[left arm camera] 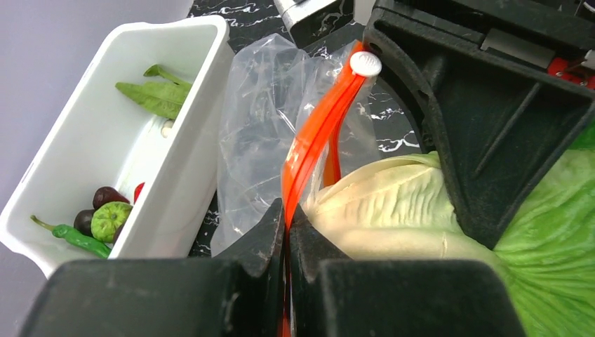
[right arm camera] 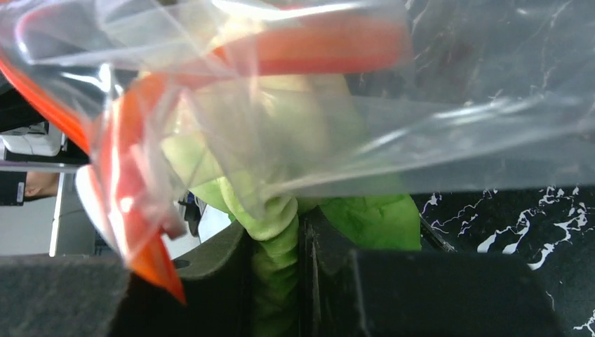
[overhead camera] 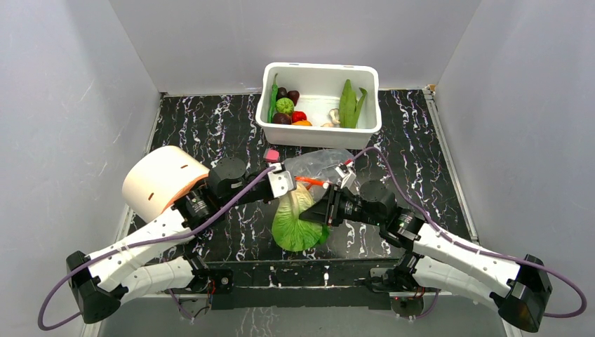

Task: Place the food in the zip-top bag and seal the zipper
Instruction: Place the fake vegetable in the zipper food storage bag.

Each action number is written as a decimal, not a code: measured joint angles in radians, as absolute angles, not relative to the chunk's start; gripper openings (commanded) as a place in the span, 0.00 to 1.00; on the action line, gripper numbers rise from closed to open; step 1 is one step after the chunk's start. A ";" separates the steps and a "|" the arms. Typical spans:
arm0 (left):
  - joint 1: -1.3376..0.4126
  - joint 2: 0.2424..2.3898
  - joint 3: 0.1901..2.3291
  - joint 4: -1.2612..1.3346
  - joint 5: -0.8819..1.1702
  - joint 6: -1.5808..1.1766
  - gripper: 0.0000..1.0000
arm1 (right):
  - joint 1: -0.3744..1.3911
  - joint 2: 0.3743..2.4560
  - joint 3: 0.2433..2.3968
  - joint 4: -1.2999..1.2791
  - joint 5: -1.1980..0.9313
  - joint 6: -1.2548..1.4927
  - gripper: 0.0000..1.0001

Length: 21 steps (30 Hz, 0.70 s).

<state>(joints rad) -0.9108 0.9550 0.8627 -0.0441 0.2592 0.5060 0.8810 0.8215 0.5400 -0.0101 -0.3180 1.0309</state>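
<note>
Top external view: white tub (overhead camera: 316, 133) at far edge of desk (overhead camera: 203, 133), holding green ball (overhead camera: 284, 106), tomato (overhead camera: 298, 116), purple rounds (overhead camera: 282, 119), pods (overhead camera: 272, 98) & mushrooms (overhead camera: 334, 116). Zip-top bag (overhead camera: 324, 161) lies just on near side of tub, mouth turned away from it. Left claw (overhead camera: 293, 181) at bag mouth. Left wrist view shows it fully closed, pinching the orange zipper (left arm camera: 316, 133) betw. its tips. Cabbage (overhead camera: 298, 221) sits farther from tub than bag, pale end right at bag mouth; can't tell if it's inside yet. Right claw (overhead camera: 312, 213) is on right side of cabbage. Right wrist view shows it nearly closed, squeezing a green leaf, w/ bag film draped in front.
</note>
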 measured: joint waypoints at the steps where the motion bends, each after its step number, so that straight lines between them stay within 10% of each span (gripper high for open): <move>1: -0.910 0.955 0.867 -0.049 0.262 0.506 0.00 | 0.883 0.820 0.538 -0.011 -0.302 1.040 0.00; 12: -0.922 0.954 0.903 -0.194 0.416 0.486 0.00 | 0.855 0.741 0.503 0.086 0.036 1.128 0.00; 21: -0.922 0.966 0.903 -0.205 0.428 0.487 0.00 | 0.850 0.963 0.611 0.154 -0.112 1.003 0.00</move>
<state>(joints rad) -0.9222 0.9665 0.9031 -0.2050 0.4278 0.4870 0.8501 0.9630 0.6106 0.1539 -0.1116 1.0035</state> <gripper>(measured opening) 0.007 0.190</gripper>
